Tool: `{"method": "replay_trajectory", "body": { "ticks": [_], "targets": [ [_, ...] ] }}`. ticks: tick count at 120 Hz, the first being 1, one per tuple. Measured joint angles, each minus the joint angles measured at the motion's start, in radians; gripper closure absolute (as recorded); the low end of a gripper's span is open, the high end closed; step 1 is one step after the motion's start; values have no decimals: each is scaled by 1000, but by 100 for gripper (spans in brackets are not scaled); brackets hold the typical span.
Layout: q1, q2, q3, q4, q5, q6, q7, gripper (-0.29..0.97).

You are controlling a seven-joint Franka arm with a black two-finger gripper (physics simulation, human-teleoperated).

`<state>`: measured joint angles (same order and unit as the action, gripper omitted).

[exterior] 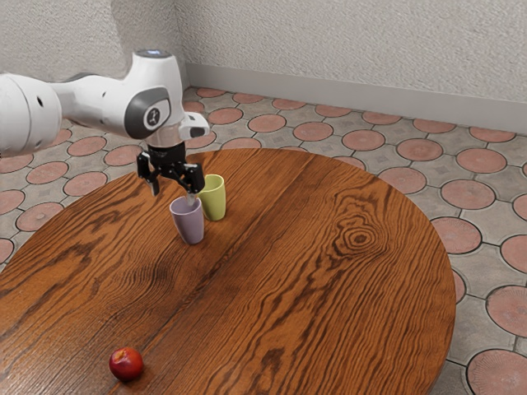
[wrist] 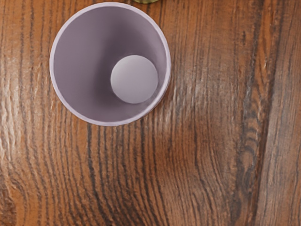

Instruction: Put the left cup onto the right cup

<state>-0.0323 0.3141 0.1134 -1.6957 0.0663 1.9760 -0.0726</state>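
The pale purple tapered plastic cup (exterior: pixel 188 220) stands upright on the round dark-grained wooden counter (exterior: pixel 329 271), toward its far side at the exterior view's left. The yellow-green cup of the same shape (exterior: pixel 214 197) is just beside it, farther back and to the exterior view's right. The two are so close that I cannot tell whether their walls touch. The black two-finger gripper (exterior: pixel 174 189) hangs right above the purple cup's mouth with its fingers spread wide and nothing between them. The wrist view looks straight down into the purple cup (wrist: pixel 109 63), showing a thin even rim, a smooth inside and a small flat bottom, with a sliver of the green cup (wrist: pixel 146 1) past its rim. Judging by that thin wall, the purple cup is probably light, stiff and rather slick, so it should lift easily but could tip or skid under a sideways nudge. Its mouth is wider than its base, so a squeeze low on the outside might slide. A hold near the rim looks safer, either across the mouth or with one finger inside and one outside the wall. The side away from the green cup is best, since the neighbour crowds the other. A small red apple (exterior: pixel 126 363) lies well apart at the near left edge.
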Motion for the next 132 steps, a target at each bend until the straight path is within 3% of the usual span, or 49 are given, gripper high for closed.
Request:
{"method": "replay_trajectory", "body": {
  "ticks": [45,104,109,132],
  "targets": [
    [26,204,-1,172,-61,97,12,0],
    [32,299,0,194,-89,141,21,0],
    [35,301,0,195,-89,145,22,5],
    [40,297,2,195,-81,154,29,51]
  ]
}}
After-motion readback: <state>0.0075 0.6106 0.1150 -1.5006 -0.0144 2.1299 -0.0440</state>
